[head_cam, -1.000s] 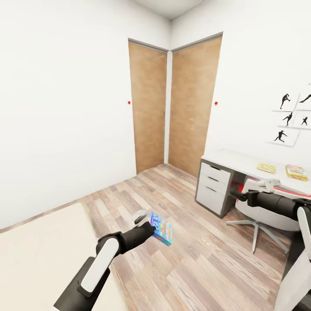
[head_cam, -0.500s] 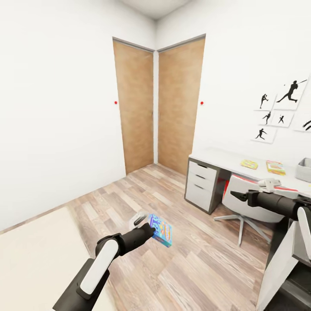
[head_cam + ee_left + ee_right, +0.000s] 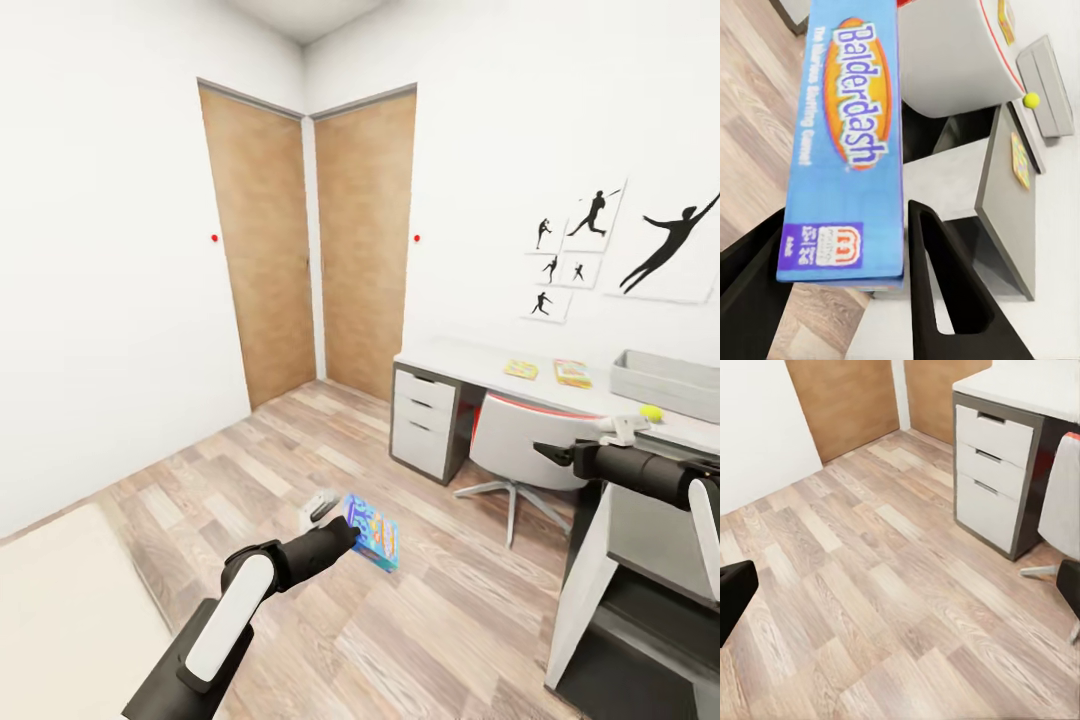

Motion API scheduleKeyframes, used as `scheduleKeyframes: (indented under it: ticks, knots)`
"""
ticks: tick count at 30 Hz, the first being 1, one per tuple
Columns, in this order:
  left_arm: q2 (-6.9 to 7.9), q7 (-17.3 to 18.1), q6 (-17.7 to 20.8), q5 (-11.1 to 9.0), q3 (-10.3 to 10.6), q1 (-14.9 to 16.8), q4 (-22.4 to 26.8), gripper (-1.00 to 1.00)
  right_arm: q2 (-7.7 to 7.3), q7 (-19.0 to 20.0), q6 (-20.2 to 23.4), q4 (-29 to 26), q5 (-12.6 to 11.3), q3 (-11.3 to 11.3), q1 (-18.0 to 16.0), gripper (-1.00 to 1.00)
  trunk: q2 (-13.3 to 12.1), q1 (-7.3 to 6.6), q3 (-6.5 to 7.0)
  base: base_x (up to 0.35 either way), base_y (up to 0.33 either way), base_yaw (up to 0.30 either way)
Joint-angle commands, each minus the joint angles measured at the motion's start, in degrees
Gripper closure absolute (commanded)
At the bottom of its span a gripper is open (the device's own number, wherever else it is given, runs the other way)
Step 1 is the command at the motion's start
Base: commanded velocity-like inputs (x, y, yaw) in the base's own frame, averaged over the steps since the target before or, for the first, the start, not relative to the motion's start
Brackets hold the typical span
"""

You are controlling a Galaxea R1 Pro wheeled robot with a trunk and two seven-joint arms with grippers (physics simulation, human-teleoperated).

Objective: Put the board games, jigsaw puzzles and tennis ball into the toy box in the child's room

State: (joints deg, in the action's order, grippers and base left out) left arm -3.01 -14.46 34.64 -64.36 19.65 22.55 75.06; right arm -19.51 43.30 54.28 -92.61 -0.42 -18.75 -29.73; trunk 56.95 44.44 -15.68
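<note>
My left gripper (image 3: 345, 527) is shut on a small blue board game (image 3: 374, 532), a "Balderdash" box (image 3: 847, 142) held out over the wood floor. The pale-topped table (image 3: 470, 358) stands to the right. The light-grey toy box (image 3: 664, 384) sits on its far end, and the tennis ball (image 3: 651, 412) lies just in front of it. Two flat colourful toys (image 3: 521, 369) (image 3: 572, 373) lie on the table top, too small to tell game from puzzle. Another colourful toy (image 3: 1020, 159) lies on the grey top of the shelf unit. My right gripper (image 3: 548, 453) hangs open near the chair, its fingers wide apart (image 3: 904, 585).
A white swivel chair (image 3: 525, 445) is pushed up to the table beside the white drawers (image 3: 425, 425). Two wooden doors (image 3: 310, 240) meet in the far corner. The bed (image 3: 60, 600) is at my lower left. Open wood floor (image 3: 300, 450) lies between me and the table.
The whole view has swung to the right, so the doors slid left and the toy box and tennis ball came into view. Both arms hold the same pose, the blue game still gripped.
</note>
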Motion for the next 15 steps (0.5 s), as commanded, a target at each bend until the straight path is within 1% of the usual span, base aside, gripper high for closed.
scheduleKeyframes:
  ticks: [1,7,15]
  knots:
    - [-0.03,-0.56,0.11,-0.68,-0.02,0.04,0.09,1.00,0.00,0.21,0.39,-0.02,-0.02,-0.06,-0.07,-1.00,0.06,0.01,-0.08,0.000,-0.098,-0.295]
    - [0.02,-0.57,0.02,-0.74,-0.05,-0.09,0.09,1.00,0.00,0.21,0.39,-0.02,-0.02,-0.02,-0.07,-1.00,0.06,0.01,-0.08,0.000,-0.152,-0.295]
    - [0.03,-0.49,0.07,-0.84,-0.05,-0.13,0.09,1.00,0.00,0.21,0.39,-0.02,-0.02,-0.02,-0.07,-1.00,0.06,0.01,-0.08,0.000,-0.025,-0.295]
